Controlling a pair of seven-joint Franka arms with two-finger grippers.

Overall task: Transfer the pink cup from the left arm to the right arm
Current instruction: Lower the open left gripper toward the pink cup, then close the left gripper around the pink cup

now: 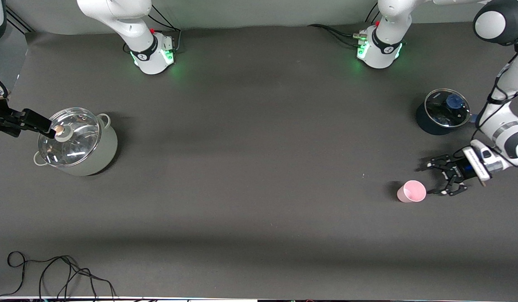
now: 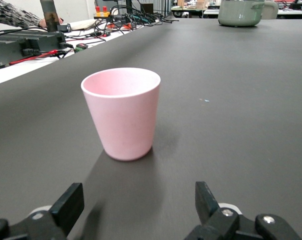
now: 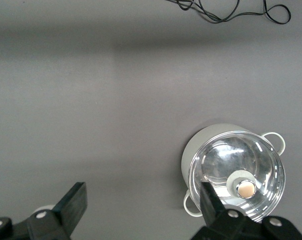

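The pink cup (image 1: 411, 191) stands upright on the tabletop (image 1: 250, 167) at the left arm's end, mouth up, so its long axis is vertical. The left claw (image 1: 435, 178) sits low just beside it with its 2 fingers spread wide and nothing between them; in the left wrist view the cup (image 2: 122, 112) lies straight ahead of the open fingers (image 2: 67, 205), not yet between them. A level push forward would likely bring the cup's wall into the gap (the tapered side may slip if gripped too low). The right claw (image 1: 43, 126) waits, open and empty, over the lidded grey pot (image 1: 76, 140) at the other end, well apart from the cup. A dark lidded pot (image 1: 443, 111) stands near the left arm.
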